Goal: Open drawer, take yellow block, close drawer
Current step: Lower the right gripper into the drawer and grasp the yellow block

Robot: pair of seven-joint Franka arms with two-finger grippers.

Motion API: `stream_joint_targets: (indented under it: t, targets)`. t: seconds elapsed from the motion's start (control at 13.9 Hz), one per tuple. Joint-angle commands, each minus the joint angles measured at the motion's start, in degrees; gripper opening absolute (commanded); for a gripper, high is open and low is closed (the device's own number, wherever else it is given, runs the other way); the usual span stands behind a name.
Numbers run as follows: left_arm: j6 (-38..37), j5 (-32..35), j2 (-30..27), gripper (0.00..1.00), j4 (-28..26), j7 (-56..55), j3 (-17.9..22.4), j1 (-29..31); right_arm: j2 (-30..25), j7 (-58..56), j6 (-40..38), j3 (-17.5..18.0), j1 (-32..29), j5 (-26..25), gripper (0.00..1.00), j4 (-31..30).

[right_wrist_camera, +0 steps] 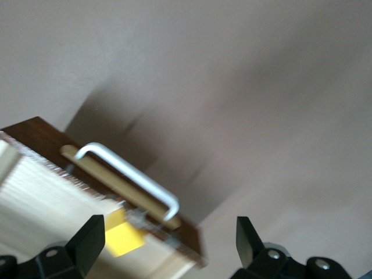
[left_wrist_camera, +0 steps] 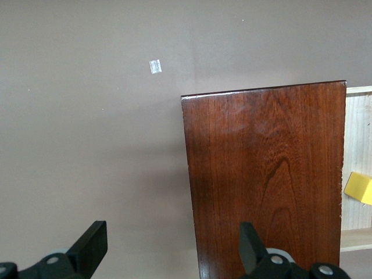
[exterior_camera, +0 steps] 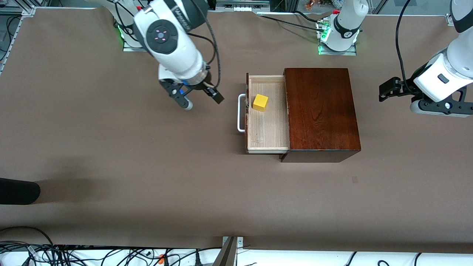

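The drawer of the dark reddish-brown wooden box stands pulled open, its white bar handle toward the right arm's end. The yellow block lies inside on the pale floor. My right gripper is open and empty, above the table beside the handle. In the right wrist view the handle and the block show close by. My left gripper is open and empty, waiting off the box's other end. The left wrist view shows the box top and the block's edge.
A black object lies at the table's edge toward the right arm's end. Cables run along the edge nearest the front camera. A small pale mark is on the brown table cover.
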Motion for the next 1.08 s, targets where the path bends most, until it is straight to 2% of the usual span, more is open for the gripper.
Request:
stream_joint_targets:
  t: [0.0, 0.22, 0.5, 0.79, 1.01]
  targets:
    - [0.75, -0.93, -1.71, 1.00, -1.66, 1.79, 0.51, -0.19, 4.76, 16.67, 3.55, -0.65, 2.97, 3.19, 1.00, 6.10]
    - [0.49, -0.67, -1.71, 1.00, -1.57, 1.71, 0.51, -0.19, 9.25, 35.31, 9.08, -0.65, 5.25, 4.34, 1.00, 9.36]
    - [0.31, -0.75, -1.54, 1.00, -1.30, 1.44, 0.51, -0.19, 13.91, 53.53, 18.66, -0.74, 8.59, 3.73, 1.00, 9.90]
    - [0.31, -0.58, -1.10, 1.00, -1.22, 1.27, 0.33, -0.28, 17.51, 58.92, 21.23, -1.27, 13.78, -1.01, 1.00, 9.72]
    - [0.23, -0.67, -1.10, 1.00, -0.95, 1.62, 0.33, -0.28, 18.92, 60.16, 23.34, -1.27, 14.49, -1.37, 1.00, 9.11]
